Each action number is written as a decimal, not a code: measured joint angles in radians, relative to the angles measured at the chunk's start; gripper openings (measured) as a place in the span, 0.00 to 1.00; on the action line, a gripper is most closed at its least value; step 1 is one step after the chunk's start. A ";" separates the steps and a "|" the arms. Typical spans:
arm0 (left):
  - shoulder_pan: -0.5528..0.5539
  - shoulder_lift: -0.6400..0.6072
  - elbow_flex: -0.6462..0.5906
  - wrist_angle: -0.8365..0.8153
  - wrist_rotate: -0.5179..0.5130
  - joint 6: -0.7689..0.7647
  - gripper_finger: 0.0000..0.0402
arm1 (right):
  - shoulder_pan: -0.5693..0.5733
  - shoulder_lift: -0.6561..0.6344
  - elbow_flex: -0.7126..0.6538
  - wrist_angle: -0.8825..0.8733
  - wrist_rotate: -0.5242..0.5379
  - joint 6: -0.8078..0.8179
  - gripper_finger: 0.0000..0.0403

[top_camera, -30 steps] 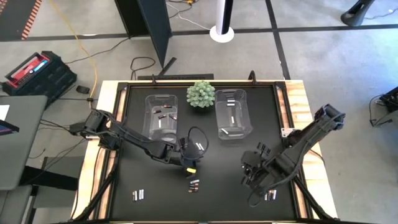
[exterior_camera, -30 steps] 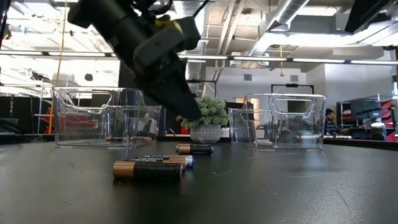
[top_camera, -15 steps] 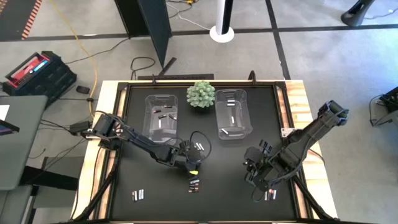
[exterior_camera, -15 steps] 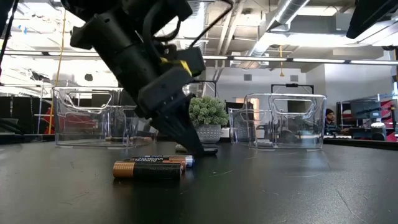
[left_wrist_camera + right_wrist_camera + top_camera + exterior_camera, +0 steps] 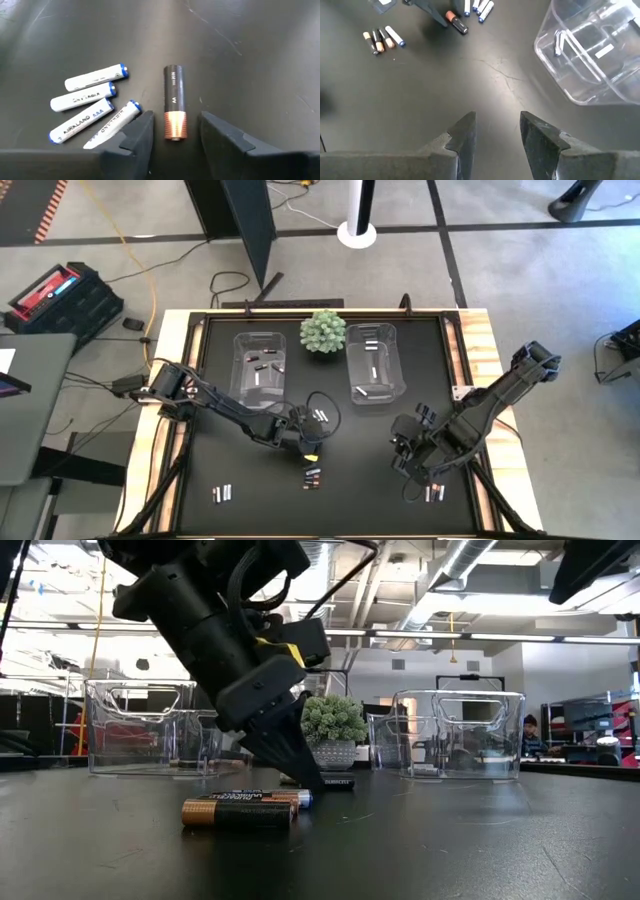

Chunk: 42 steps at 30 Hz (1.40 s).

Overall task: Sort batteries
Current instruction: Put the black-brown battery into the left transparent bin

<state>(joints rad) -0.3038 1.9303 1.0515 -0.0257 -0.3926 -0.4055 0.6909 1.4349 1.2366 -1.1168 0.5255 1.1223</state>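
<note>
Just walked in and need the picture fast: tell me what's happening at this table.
The robot is sorting batteries. The left gripper is down at the table, jaws open around a dark copper-ended battery without gripping it; four white batteries lie beside it. The right gripper hovers open, holding nothing. Two clear bins already hold some cells.

Print on the batteries

A white battery (image 5: 88, 121) reads "AAA" after a blurred brand word; the other white cells' print is illegible. The dark copper-ended battery (image 5: 175, 101) shows small, unreadable marks.
</note>
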 joint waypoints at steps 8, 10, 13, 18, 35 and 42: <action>0.000 0.001 0.000 0.000 0.046 0.010 0.10 | -0.007 0.000 0.000 0.004 0.000 -0.006 0.42; 0.001 0.001 0.000 -0.004 0.074 0.012 0.10 | -0.007 0.000 0.000 0.006 0.000 -0.006 0.42; 0.001 -0.002 0.000 -0.008 0.080 0.011 0.10 | -0.007 0.000 0.000 0.010 0.000 -0.006 0.42; 0.001 -0.021 -0.001 -0.015 0.092 0.000 0.13 | -0.007 0.000 0.000 0.018 0.000 -0.007 0.42; 0.087 -0.386 0.061 -0.324 0.018 -0.006 0.12 | -0.027 0.001 0.000 0.044 -0.001 -0.023 0.42; 0.245 -0.633 0.061 -0.726 -0.002 0.045 0.12 | -0.067 0.001 0.000 0.057 -0.001 -0.024 0.42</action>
<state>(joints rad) -0.0590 1.2971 1.1130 -0.7513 -0.3944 -0.3605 0.6239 1.4361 1.2369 -1.0594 0.5247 1.0985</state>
